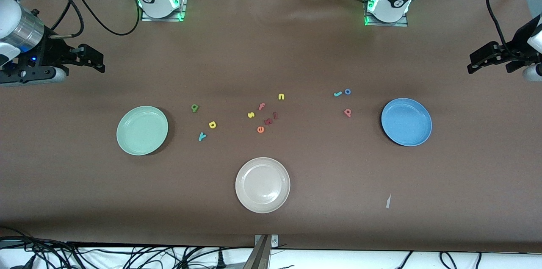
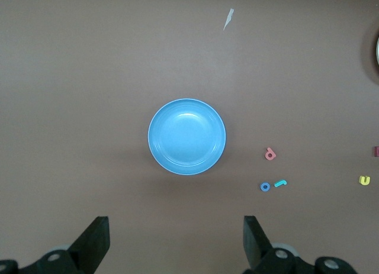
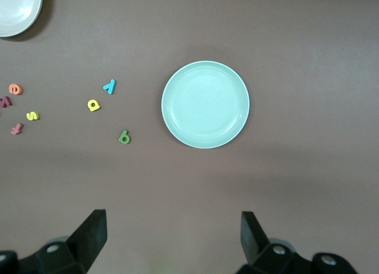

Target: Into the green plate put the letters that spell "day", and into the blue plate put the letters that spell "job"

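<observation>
Tiny chunky toy letters lie flat on the brown desk [image 1: 296, 48]: a green one [image 1: 194, 108], yellow d [image 1: 212, 124] and teal y [image 1: 202, 136] beside the mint green plate [image 1: 142, 130], teal j [image 1: 337, 94] lying sideways, blue o [image 1: 347, 91] and pink b [image 1: 347, 112] near the blue plate [image 1: 406, 122], while the left gripper [image 2: 176, 241] and right gripper [image 3: 173, 238] wait wide open and empty-handed at the desk's ends.

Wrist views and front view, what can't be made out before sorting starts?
- Beige plate: cut by the left wrist view's edge; also cut in the right wrist view.
- Dark red letters: too small to read in any view.
- Left tool and right tool: lower parts cut off in their wrist views.
</observation>
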Action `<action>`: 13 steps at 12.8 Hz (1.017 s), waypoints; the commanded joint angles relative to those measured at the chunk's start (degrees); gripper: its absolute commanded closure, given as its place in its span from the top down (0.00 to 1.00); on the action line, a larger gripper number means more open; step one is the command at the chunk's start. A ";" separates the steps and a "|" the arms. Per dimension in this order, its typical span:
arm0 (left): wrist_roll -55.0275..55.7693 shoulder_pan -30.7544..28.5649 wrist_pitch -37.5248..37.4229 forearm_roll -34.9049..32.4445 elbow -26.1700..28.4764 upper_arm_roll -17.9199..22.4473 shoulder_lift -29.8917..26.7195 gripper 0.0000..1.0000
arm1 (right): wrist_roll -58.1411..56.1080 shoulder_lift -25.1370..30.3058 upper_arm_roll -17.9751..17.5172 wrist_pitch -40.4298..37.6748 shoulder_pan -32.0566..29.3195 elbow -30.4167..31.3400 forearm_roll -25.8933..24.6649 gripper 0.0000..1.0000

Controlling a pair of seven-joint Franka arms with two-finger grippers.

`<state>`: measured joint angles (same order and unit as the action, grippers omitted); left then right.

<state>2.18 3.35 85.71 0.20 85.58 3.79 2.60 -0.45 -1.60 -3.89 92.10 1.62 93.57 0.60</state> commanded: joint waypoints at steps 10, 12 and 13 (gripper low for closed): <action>0.72 -0.09 0.51 -0.90 1.08 -0.10 -0.50 0.99 | -0.61 0.11 -0.25 -0.34 0.14 -0.58 0.02 1.00; 0.72 -0.09 0.51 -0.90 1.08 -0.10 -0.50 0.99 | -0.52 0.11 -0.25 -0.34 0.14 -0.49 0.19 1.00; 0.72 -0.09 0.51 -0.90 1.08 -0.10 -0.50 0.99 | -0.52 0.11 -0.25 -0.34 0.14 -0.49 0.11 1.00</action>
<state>2.36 3.27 85.71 0.20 85.96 3.80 2.66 -0.45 -1.60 -3.99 92.10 1.70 93.57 0.61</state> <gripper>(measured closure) 0.004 0.000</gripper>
